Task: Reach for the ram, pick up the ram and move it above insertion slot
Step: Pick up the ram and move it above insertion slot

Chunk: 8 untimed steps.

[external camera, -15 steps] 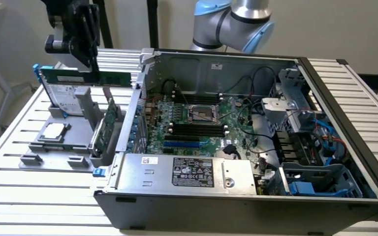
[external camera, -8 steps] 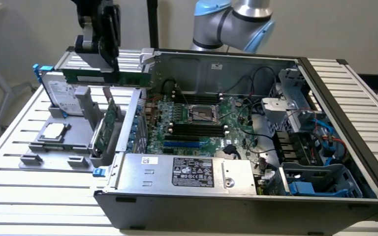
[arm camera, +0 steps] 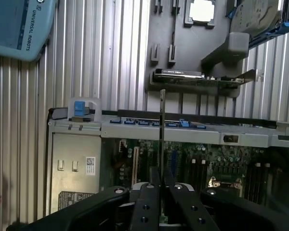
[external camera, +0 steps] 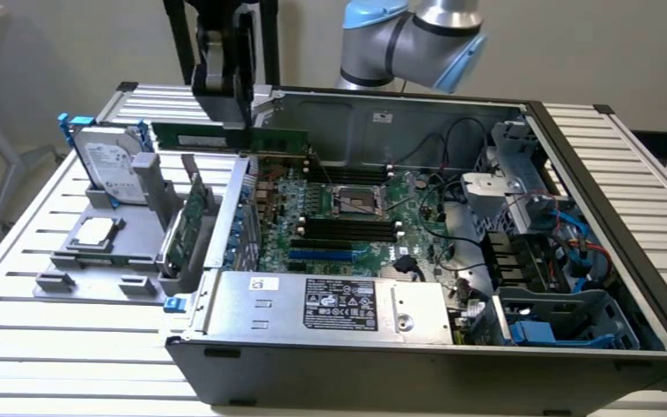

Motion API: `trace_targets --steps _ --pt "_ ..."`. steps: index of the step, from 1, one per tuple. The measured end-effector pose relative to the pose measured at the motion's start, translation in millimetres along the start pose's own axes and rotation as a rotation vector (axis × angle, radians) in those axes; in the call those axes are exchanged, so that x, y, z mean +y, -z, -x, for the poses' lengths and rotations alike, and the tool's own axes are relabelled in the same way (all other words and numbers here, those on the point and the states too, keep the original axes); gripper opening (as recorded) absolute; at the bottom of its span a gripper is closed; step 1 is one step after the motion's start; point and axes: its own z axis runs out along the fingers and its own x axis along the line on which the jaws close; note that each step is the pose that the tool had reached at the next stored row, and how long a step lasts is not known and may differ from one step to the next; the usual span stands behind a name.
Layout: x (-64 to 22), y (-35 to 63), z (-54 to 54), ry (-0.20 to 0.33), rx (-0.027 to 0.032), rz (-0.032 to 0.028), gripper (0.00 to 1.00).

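Evidently we have the ram [external camera: 232, 136] already off its holder: the gripper [external camera: 236, 122] is closed on it, holding the long green stick level and on edge over the rim of the open computer case [external camera: 426, 347], towards the exterior view's left. In the wrist view the ram [arm camera: 162, 130] runs as a thin line straight out from between the fingers [arm camera: 149, 202], which pinch its two flat faces (a sensible hold, we judge, since it keeps the contact edge free and pointing down at the board).

Below and further inside the case lies the motherboard [external camera: 346, 217] with its dark memory slots [external camera: 351, 230]; the ram hangs well above them and off to the side, so we judge it not yet over the insertion slot.

On the tabletop [external camera: 56, 339] beside the case sits the grey fixture tray [external camera: 90, 261], carrying a hard drive [external camera: 108, 165] upright and a larger green card [external camera: 183, 226] on edge.

The arm comes down from above, the gripper pointing straight down, the blue-capped joints [external camera: 415, 39] behind the case's back wall.
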Motion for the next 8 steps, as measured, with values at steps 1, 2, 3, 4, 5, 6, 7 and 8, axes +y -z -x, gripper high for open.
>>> trace_targets --steps 1,2,3,4,5,6,7,8 --pt "-4.5 0.1 -0.2 0.000 0.0000 0.0000 0.14" --pt "-9.0 0.0 -0.4 0.000 -0.0001 0.0000 0.14" --pt "-13.5 0.0 -0.6 0.000 -0.0001 -0.0001 0.14" --pt "-18.0 -0.1 -0.7 0.000 0.0000 0.0000 0.14" --pt "-22.9 -0.3 -0.9 0.000 0.0000 0.0000 0.14" --pt "-27.2 -0.6 -1.0 0.000 0.0000 0.0000 0.14" --pt "-31.9 -1.0 -1.1 0.000 0.0000 0.0000 0.14" --pt "-36.3 -1.6 -1.1 0.000 0.0000 0.0000 0.14"
